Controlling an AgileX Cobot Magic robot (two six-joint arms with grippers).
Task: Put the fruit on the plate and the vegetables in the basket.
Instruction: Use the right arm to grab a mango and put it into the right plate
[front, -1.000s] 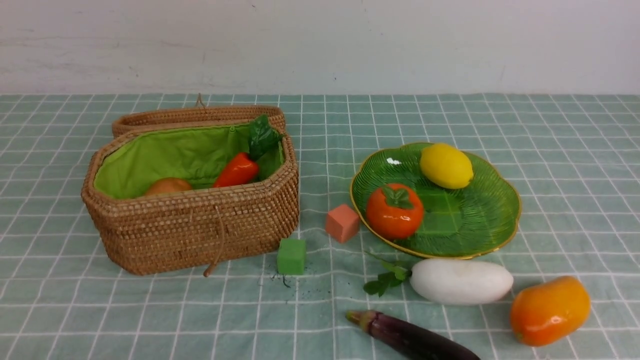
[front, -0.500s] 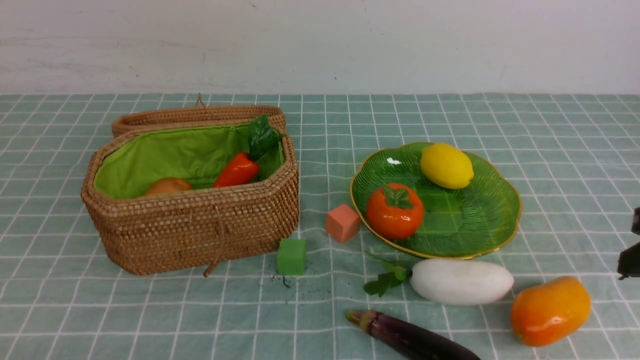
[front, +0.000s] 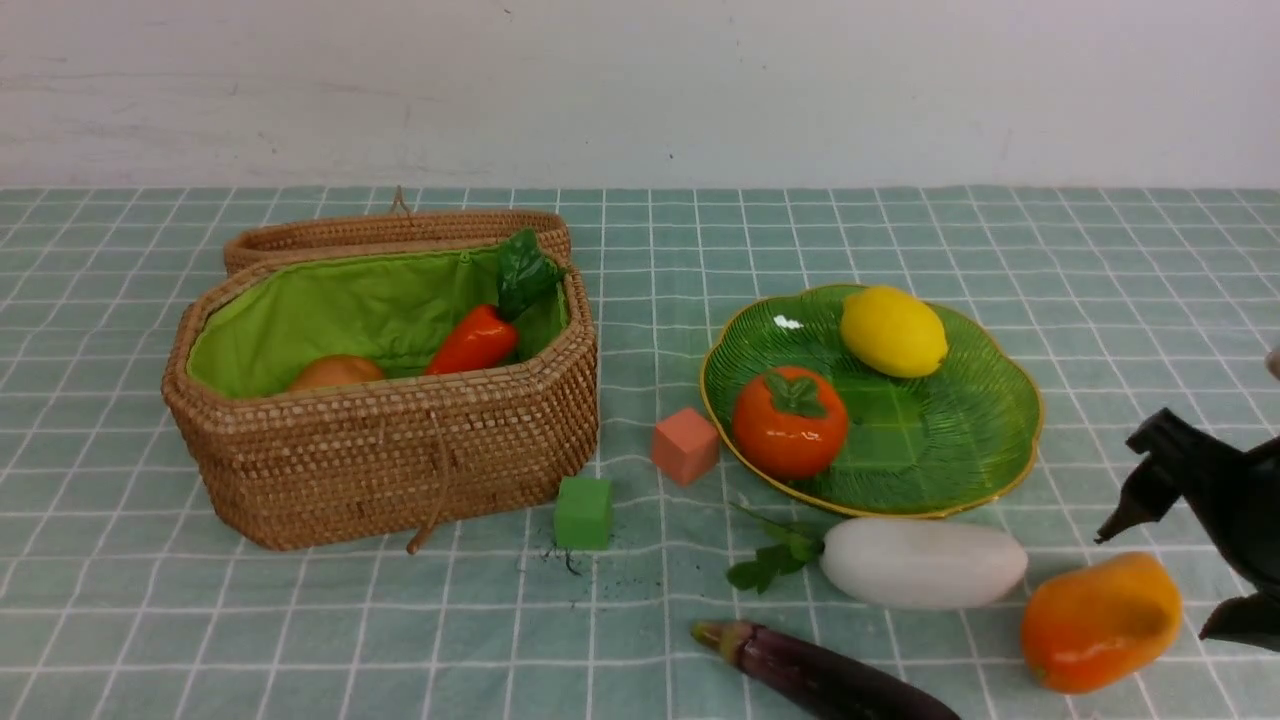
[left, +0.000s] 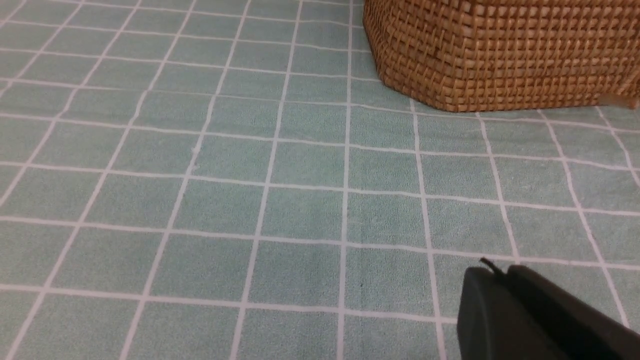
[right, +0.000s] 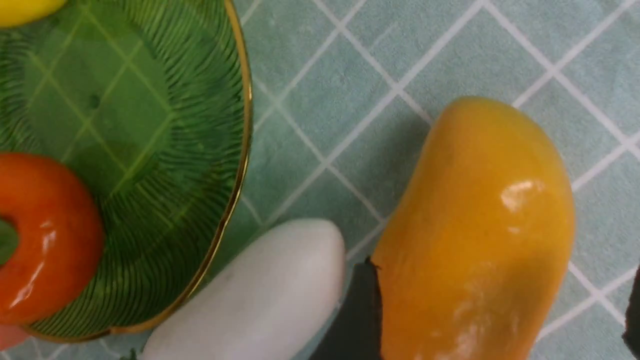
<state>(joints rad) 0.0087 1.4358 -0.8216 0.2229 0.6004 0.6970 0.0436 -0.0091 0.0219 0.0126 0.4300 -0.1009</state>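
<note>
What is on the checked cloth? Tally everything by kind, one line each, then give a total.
Fruits: 3 (lemon, persimmon, mango)
Vegetables: 4 (red pepper, brownish round vegetable, white radish, eggplant)
Cubes: 2 (salmon cube, green cube)
Containers: 2 (wicker basket, green glass plate)
Total: 11

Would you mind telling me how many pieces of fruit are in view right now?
3. The lemon and the persimmon sit on the plate; the mango lies on the tablecloth beside the radish. More could be hidden inside the basket.
</note>
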